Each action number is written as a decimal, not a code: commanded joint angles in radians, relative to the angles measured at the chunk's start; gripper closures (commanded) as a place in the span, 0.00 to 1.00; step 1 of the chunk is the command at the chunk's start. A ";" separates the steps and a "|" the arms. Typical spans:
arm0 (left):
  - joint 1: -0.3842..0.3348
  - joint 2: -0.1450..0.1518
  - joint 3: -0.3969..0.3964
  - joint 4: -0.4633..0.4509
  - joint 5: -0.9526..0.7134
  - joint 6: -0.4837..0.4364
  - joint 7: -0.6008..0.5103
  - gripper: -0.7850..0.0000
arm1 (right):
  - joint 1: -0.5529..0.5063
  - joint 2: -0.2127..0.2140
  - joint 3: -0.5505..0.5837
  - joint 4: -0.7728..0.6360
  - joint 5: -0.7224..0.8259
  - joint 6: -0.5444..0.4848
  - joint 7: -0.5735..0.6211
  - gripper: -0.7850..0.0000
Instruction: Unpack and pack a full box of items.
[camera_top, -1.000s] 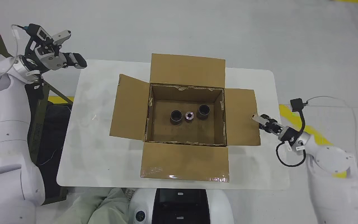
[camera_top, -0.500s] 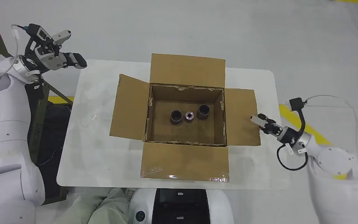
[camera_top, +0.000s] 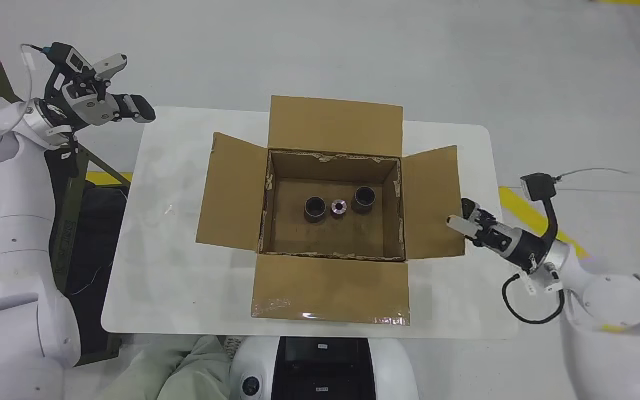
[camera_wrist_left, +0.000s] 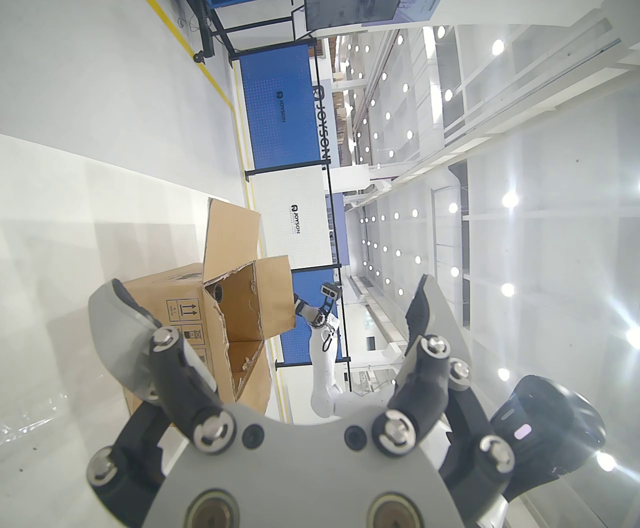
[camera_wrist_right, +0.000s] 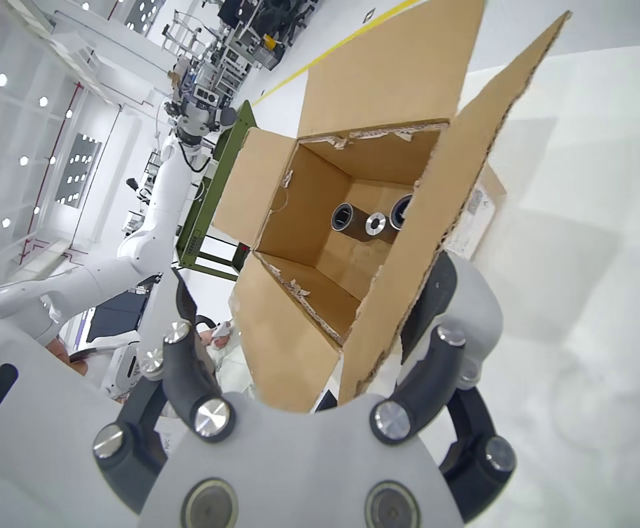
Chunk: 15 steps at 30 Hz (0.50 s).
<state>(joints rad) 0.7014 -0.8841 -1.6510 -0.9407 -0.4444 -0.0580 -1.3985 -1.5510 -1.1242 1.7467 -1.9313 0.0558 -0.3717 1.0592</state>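
The open cardboard box (camera_top: 335, 125) sat mid-table (camera_top: 170, 270). Inside it, a dark cylinder (camera_top: 316, 208), a small metal ring (camera_top: 339, 208) and a second dark cylinder (camera_top: 365, 197) stood in a row. At the box's 3 o'clock the right gripper (camera_top: 462, 222) had its fingers apart astride the tilted-up right flap (camera_top: 430, 195), which stood between it and the items. The left gripper (camera_top: 140, 108), spread and empty, hung past the table's 10 o'clock corner, above a green frame (camera_wrist_right: 220, 200).

You have clear drop into cardboard box (camera_top: 300, 236) from above; parts (camera_top: 338, 207) cluster mid-floor, bare floor all round. Raised right flap (camera_top: 432, 200) at your right pincer (camera_top: 462, 222) bars side entry.
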 joint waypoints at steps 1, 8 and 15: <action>0.000 0.000 0.000 0.000 0.000 0.000 0.000 0.00 | 0.002 0.002 -0.014 -0.024 -0.005 0.000 0.007 0.00; 0.000 0.000 0.000 0.000 0.000 0.000 0.000 0.00 | 0.033 0.008 -0.110 -0.099 -0.057 -0.002 0.028 0.00; 0.000 0.000 0.000 0.000 0.000 0.000 0.000 0.00 | 0.094 0.010 -0.236 -0.142 -0.158 0.009 0.032 0.00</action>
<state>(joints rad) 0.7014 -0.8841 -1.6510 -0.9407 -0.4444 -0.0580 -1.3985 -1.4666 -1.1140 1.5286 -2.0716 -0.0877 -0.3657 1.0924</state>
